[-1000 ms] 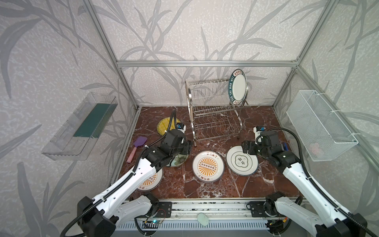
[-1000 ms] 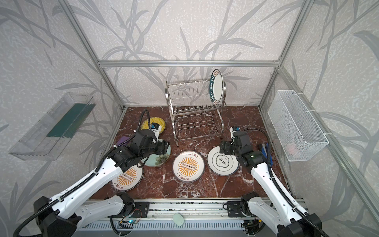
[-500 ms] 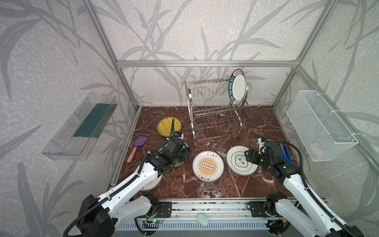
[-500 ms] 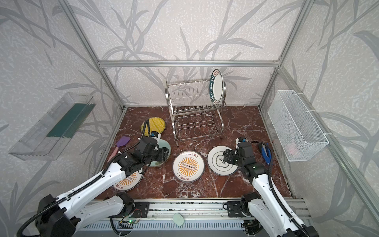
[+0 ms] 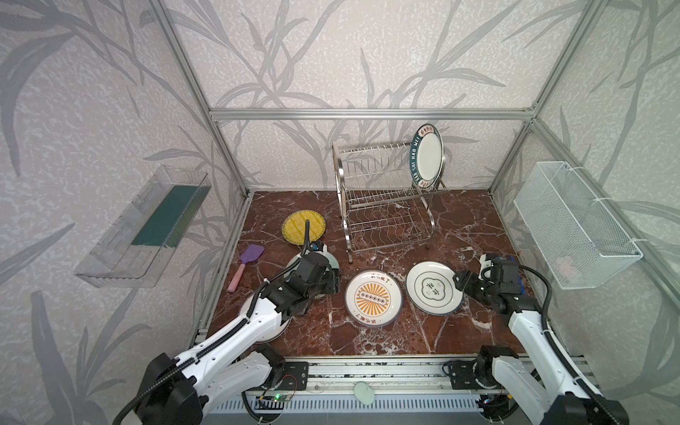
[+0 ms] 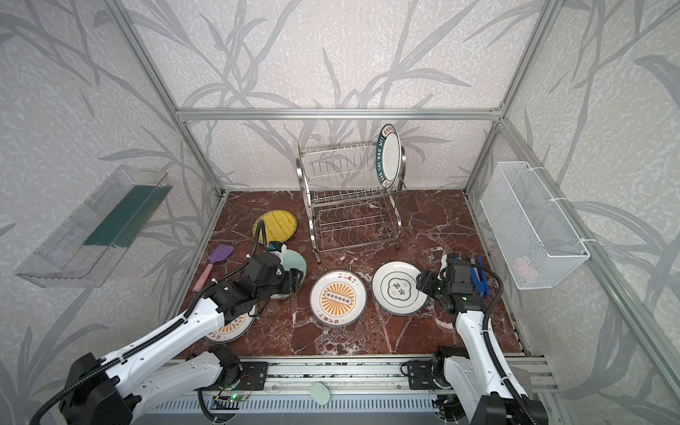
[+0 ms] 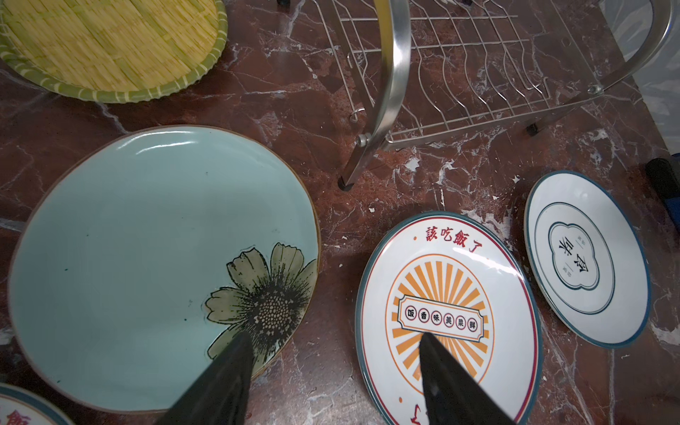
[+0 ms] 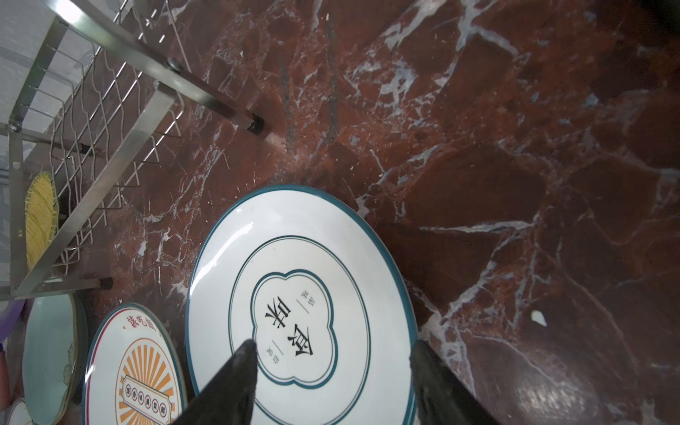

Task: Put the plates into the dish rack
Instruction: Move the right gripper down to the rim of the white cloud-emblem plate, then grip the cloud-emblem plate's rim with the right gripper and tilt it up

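- Both top views: the dish rack stands at the back of the marble table; one dark-rimmed plate stands upright at the right end of its upper shelf; the other slots are empty.
- Four plates lie flat in front of the rack: teal plate, sunburst plate, marked white plate, and a second sunburst plate partly under the left arm; a yellow woven tray lies left of the rack.
- Left wrist view: the left gripper is spread wide and holds nothing; one finger is over the teal plate's flower, the other over the sunburst plate; bare marble lies between them.
- Right wrist view: the right gripper is parted and empty; one finger is over the marked white plate's centre emblem, the other just outside its rim, so the rim lies between the jaws; I cannot tell whether either finger touches the plate.
- Judgement: the step in hand looks like the right arm's pick of the marked white plate; one plate of five is loaded.
- Next move calls for dropping lower and pinching the rim; the plate lies flat on hard marble, so it may slide; once gripped, tip it upright and carry it to a free slot beside the racked plate.
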`<action>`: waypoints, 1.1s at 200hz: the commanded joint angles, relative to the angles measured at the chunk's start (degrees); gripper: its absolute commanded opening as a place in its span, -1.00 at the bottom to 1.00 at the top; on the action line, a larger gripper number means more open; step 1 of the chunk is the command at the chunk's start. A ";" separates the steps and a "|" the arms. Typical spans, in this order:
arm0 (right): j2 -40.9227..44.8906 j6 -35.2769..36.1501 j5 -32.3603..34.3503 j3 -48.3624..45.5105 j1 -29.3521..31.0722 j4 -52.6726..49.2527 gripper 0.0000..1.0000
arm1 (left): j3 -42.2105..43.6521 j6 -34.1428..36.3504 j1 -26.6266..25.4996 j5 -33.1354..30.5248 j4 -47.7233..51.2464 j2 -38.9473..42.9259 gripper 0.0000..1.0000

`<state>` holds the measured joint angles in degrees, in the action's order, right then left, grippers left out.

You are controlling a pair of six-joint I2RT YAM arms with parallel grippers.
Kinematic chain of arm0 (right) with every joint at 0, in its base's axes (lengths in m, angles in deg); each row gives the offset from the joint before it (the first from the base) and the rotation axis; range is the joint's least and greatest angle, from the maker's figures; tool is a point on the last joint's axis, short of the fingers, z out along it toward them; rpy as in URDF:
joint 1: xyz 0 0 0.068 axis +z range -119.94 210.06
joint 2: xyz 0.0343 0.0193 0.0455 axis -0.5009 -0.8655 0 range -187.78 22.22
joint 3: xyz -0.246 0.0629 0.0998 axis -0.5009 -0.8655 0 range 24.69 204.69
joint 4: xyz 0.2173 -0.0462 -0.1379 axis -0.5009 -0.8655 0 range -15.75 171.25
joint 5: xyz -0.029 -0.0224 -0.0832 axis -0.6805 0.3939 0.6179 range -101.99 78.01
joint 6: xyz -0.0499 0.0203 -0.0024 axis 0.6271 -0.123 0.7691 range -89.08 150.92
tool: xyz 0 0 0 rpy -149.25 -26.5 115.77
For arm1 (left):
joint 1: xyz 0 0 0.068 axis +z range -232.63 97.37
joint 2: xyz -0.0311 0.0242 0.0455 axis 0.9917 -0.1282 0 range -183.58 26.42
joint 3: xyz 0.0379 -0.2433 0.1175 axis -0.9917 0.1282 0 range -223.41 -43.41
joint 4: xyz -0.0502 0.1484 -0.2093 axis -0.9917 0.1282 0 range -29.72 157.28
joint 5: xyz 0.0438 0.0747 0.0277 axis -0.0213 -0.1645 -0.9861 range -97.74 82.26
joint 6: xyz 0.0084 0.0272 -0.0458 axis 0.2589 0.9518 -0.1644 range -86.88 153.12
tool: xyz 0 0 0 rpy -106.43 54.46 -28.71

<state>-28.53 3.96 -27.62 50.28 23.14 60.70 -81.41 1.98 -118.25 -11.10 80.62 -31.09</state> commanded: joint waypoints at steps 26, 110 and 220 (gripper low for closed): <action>-3.19 -0.71 -6.60 -2.73 -5.09 5.35 0.25 | 0.12 -0.81 0.18 -0.02 -1.26 -0.29 0.39; -11.76 -1.73 -11.24 -3.44 -8.54 9.09 0.24 | -0.63 0.31 0.20 -1.30 -0.65 -0.80 0.39; -17.76 -2.31 -15.01 -3.60 -9.11 13.01 -0.04 | -0.92 0.74 0.20 -0.80 -0.74 -1.62 0.38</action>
<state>-45.46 1.97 -40.85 47.06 14.40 71.84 -81.41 2.51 -118.25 -10.95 79.92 -32.34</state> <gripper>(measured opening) 0.485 0.690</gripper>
